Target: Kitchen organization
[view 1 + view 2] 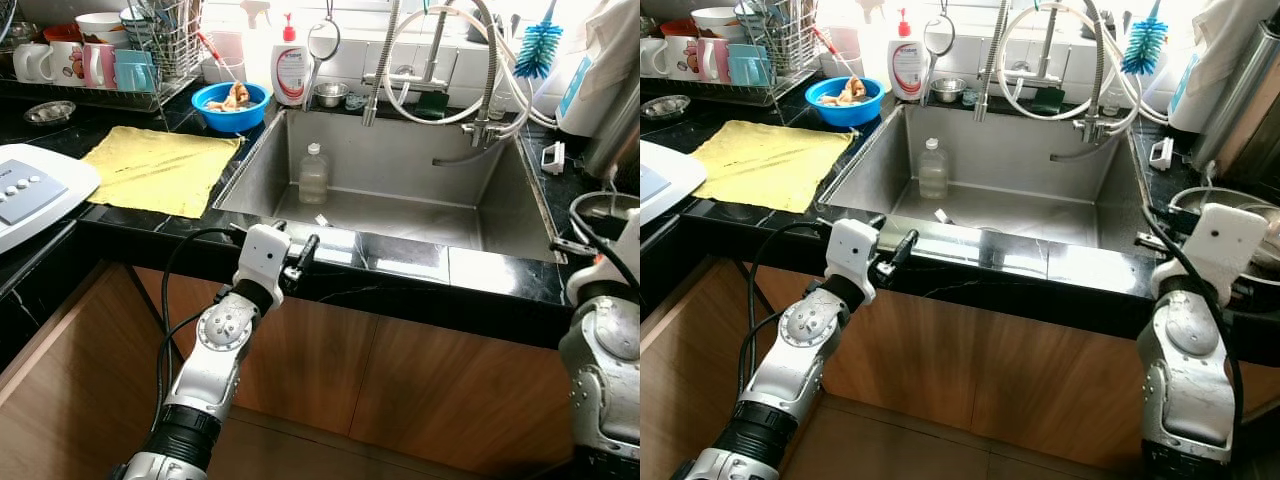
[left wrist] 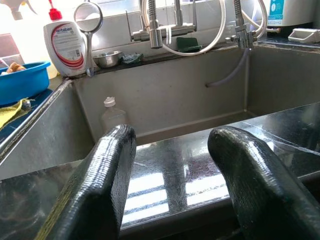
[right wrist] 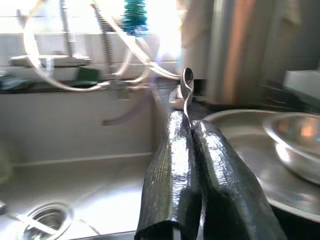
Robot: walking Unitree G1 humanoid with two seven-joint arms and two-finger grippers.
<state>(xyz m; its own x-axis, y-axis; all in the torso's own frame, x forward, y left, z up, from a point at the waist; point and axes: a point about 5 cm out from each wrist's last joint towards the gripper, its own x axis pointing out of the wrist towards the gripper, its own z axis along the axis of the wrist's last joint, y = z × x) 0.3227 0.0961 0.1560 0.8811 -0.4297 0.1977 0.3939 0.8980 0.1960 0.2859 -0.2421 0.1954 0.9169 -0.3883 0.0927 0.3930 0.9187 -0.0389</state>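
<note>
- Metal utensil (image 3: 187, 92): a thin, wavy strip of bright steel with a small rounded end. It stands up out of the tips of the right gripper (image 3: 192, 127), at about 3 o'clock in the head view, over the counter's right end. Which kind of utensil it is cannot be told.
- The right gripper's two ribbed black fingers are pressed together on the strip.
- Just past it, at 3 o'clock, a rounded steel bowl (image 3: 295, 137) sits on a flat, round steel tray (image 3: 240, 125).
- Left gripper (image 2: 170, 145): at 7 o'clock, in front of smooth brown wooden cabinet doors (image 1: 330, 370). Its glossy black fingers are spread wide and hold nothing, level with the front edge of the counter.
- Counter (image 1: 480, 270): polished black stone, mirror-like along the strip in front of the sink.
- Sink (image 1: 400, 160): a deep, square-cornered basin of brushed steel, at the centre.
- A clear plastic bottle (image 1: 313, 176) stands upright inside, near the left wall.
- Yellow cloth (image 1: 160, 168): soft and rectangular, lying flat on the counter at 9 o'clock.
- Blue bowl (image 1: 230, 120): round plastic, at 11 o'clock.
- A white soap bottle (image 1: 290, 68) with a red pump is just beside it.
- Wire dish rack (image 1: 175, 50) with ceramic mugs (image 1: 98, 65), at 10 o'clock.
- Chrome faucet (image 1: 432, 50) with looping hoses at 12 o'clock; a bristly teal brush (image 1: 538, 48) at 1 o'clock.
</note>
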